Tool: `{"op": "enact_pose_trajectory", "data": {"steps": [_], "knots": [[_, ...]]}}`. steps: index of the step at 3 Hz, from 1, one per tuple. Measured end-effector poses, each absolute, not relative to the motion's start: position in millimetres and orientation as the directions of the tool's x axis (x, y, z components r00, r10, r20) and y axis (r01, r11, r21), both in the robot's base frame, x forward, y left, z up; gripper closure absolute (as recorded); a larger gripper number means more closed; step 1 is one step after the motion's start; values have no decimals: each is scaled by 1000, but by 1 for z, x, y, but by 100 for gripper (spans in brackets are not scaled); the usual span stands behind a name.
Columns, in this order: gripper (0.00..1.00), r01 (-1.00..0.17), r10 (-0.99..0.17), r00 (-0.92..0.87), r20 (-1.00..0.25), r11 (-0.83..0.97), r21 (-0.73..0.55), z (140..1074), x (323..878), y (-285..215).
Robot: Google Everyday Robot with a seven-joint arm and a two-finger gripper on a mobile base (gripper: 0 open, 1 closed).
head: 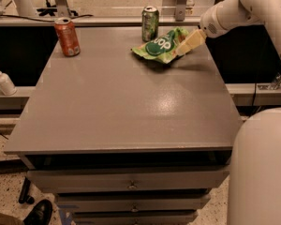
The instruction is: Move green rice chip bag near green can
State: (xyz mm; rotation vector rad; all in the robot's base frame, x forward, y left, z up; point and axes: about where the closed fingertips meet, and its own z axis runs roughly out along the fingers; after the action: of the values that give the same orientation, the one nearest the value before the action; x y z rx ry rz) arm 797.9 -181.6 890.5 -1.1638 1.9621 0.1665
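Observation:
The green rice chip bag lies on the grey table at the far right, its dark green round logo facing up. The green can stands upright just behind the bag's left part, a small gap from it. My gripper reaches in from the right on the white arm. Its cream fingers are at the bag's right edge, touching or just clear of it.
An orange-red can stands at the table's far left. A white pump bottle sits on a ledge left of the table. Drawers run under the table front. My white base fills the lower right.

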Motion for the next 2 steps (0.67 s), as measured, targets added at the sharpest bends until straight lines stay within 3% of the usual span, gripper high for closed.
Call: {"op": "enact_pose_trajectory", "data": {"steps": [2], "knots": [[0,-849,-638,-214,-739,496,-183,925,731,-157]]}}
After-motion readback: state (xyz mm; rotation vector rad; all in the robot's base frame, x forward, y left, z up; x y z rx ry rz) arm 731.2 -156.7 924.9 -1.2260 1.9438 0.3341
